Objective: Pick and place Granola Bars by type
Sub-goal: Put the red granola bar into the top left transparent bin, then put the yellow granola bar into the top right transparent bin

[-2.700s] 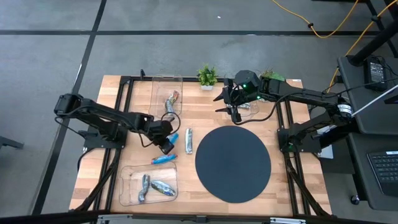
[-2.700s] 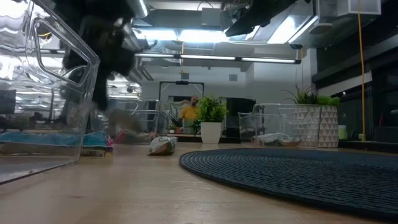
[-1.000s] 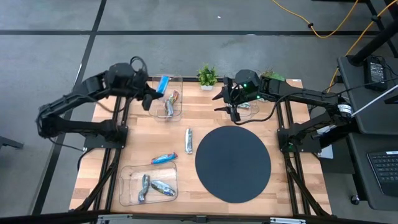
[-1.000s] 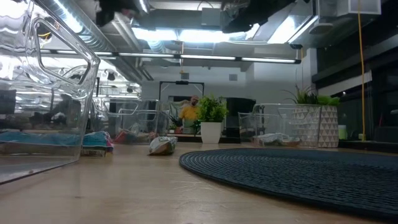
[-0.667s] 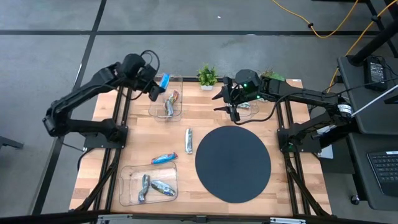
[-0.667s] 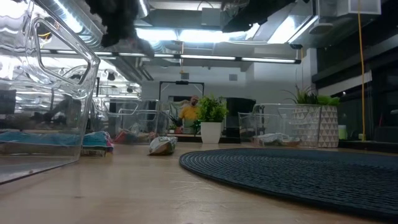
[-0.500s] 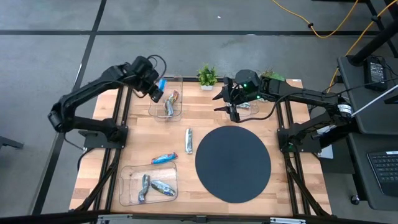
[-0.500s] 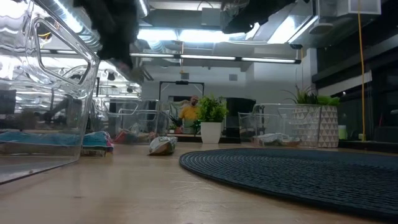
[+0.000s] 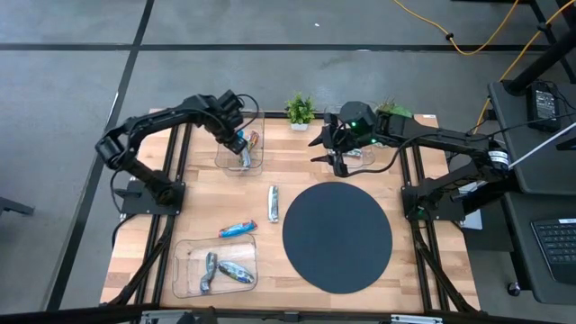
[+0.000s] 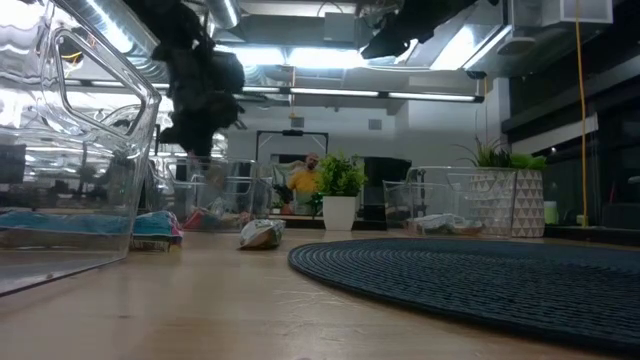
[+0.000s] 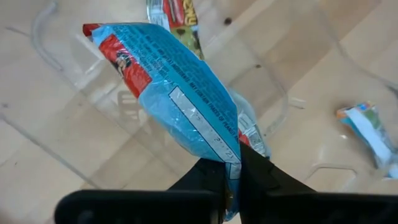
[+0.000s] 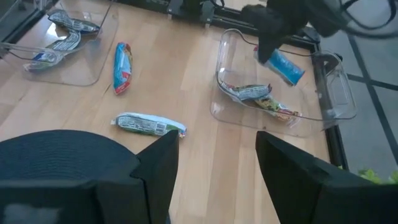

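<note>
My left gripper (image 9: 238,141) is over the clear far-left tray (image 9: 225,155) and is shut on a bright blue granola bar (image 11: 180,106), which also shows as the blue bar (image 12: 286,67) in the right wrist view. Red-orange and silver bars (image 12: 258,96) lie on that tray's floor. A silver-white bar (image 9: 273,202) and a blue-and-red bar (image 9: 237,229) lie flat on the wooden table. My right gripper (image 9: 337,160) hangs open over the far middle of the table, holding nothing. My left gripper pinches one end of the blue bar (image 11: 229,163) between its two fingers. The fingers come steeply from above. The bar sticks out beyond the fingertips at a slant, lifted clear above the tray's floor.
A dark round mat (image 9: 337,237) fills the table's middle right. A clear near-left tray (image 9: 184,270) holds a few bars. Another clear tray (image 9: 364,155) with a bar stands at the far right, a small potted plant (image 9: 300,110) at the far edge.
My left gripper has swung toward the table's far edge and risen, and is now over the far-left tray, tipping to point steeply down. It stays shut on the blue bar, which has travelled with it.
</note>
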Controlling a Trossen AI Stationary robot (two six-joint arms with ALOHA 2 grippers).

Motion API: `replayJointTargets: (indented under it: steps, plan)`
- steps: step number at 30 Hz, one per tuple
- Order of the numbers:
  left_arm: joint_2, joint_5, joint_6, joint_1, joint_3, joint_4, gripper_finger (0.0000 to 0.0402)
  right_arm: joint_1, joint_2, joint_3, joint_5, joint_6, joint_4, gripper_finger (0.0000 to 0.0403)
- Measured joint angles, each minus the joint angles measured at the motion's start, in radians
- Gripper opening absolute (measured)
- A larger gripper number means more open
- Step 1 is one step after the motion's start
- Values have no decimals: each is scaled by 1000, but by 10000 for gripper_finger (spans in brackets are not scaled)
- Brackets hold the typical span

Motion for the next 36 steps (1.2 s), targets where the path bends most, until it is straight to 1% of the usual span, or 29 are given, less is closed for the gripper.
replayJointTargets:
  steps: [3, 5, 6, 9, 11, 14, 20, 23, 25, 27, 31, 33, 36]
  plan:
    - [24, 1, 2, 0, 0, 1, 19, 0, 5, 0, 0, 0, 2, 216]
    - [30, 22, 25, 0, 0, 0, 25, 0, 9, 0, 0, 2, 4, 216]
    - [29, 55, 39, 0, 0, 0, 28, 0, 10, 0, 0, 11, 3, 216]
    - [29, 205, 74, 2, 0, 12, 43, 0, 12, 0, -1, 19, 4, 216]
    - [29, 251, 75, 5, 0, 17, 55, 0, 14, 0, -1, 20, 3, 216]
    - [29, 234, 75, 8, 0, 17, 78, 0, 17, 0, -2, 15, 5, 216]
    - [27, 241, 69, 24, 0, -12, 137, 1, 25, 0, -1, 20, 6, 216]
    - [14, 243, 74, 42, 0, -36, 165, 1, 36, 0, -2, 67, 44, 216]
    - [-4, 255, 50, 52, 0, -54, 181, 0, 47, 0, -8, 106, 62, 217]
    - [-33, 299, 25, 55, 3, -65, 192, 1, 60, 0, -25, 136, 96, 217]
    - [-128, 347, 12, 25, 17, -71, 199, 2, 99, 0, -74, 143, 119, 217]
    - [-184, 352, -19, 8, 32, -73, 198, 8, 122, 0, -74, 109, 134, 217]
    - [-281, 351, -68, -17, 61, -75, 196, 29, 155, 0, -71, -48, 136, 218]
